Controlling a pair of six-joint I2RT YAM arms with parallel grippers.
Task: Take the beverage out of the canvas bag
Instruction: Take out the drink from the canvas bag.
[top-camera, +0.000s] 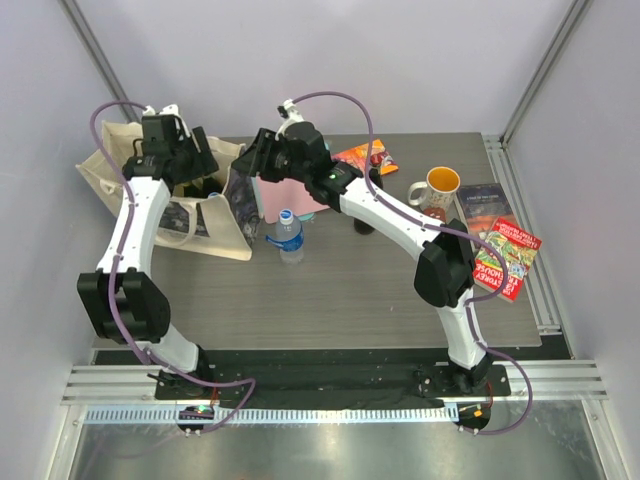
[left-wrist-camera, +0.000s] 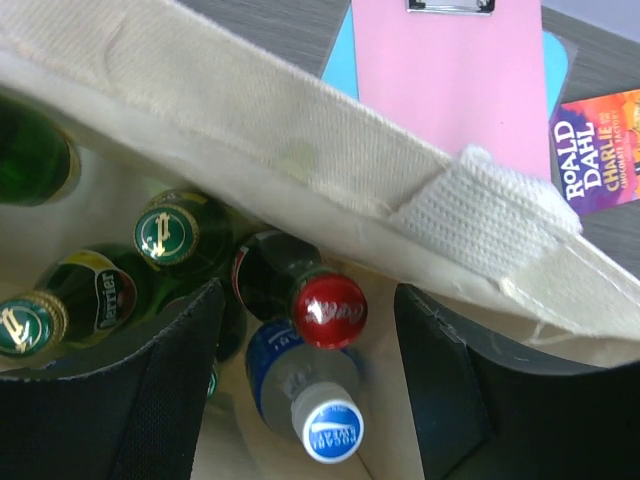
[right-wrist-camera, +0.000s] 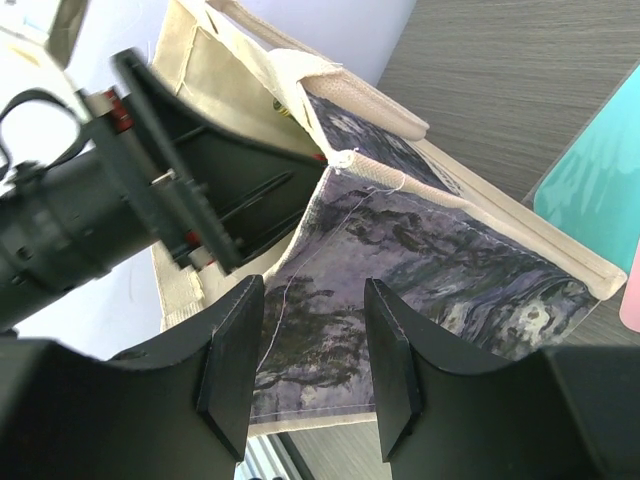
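The canvas bag (top-camera: 100, 170) sits far left on the desk (top-camera: 380, 300). The right claw (right-wrist-camera: 310, 360) straddles its printed side, jaws apart. The left claw (left-wrist-camera: 305, 310), released, brackets the red-capped bottle (left-wrist-camera: 329, 310) inside: lower squarely, clench beneath the cap, clear of the rim.

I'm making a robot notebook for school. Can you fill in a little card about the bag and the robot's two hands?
Bag: canvas bag, mouth open
Inside: green bottles, red-capped bottle, blue-capped bottle
Left gripper: fingers apart, over the red and blue caps
Right gripper: fingers apart, at the bag's printed side
On the table: water bottle, standing beside the bag
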